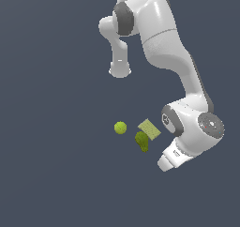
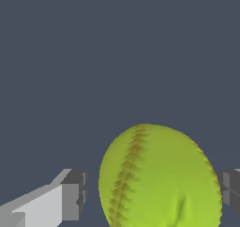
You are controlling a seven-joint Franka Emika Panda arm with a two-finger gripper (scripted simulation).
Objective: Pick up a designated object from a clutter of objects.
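The seamed yellow-green ball (image 2: 161, 177) fills the wrist view, sitting right between the two fingers of the pincer (image 2: 152, 193), one finger (image 2: 75, 195) clear of it, the other (image 2: 229, 191) right at its edge; whether it grips, I cannot tell. In the exterior view a smaller plain ball (image 1: 120, 127), a pale-green pad (image 1: 149, 129) and a dark green lump (image 1: 142, 141) lie beside the arm (image 1: 187, 123)

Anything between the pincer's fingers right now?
Yes, in the wrist view the seamed ball fills the space between the fingers; a slim gap shows beside one.
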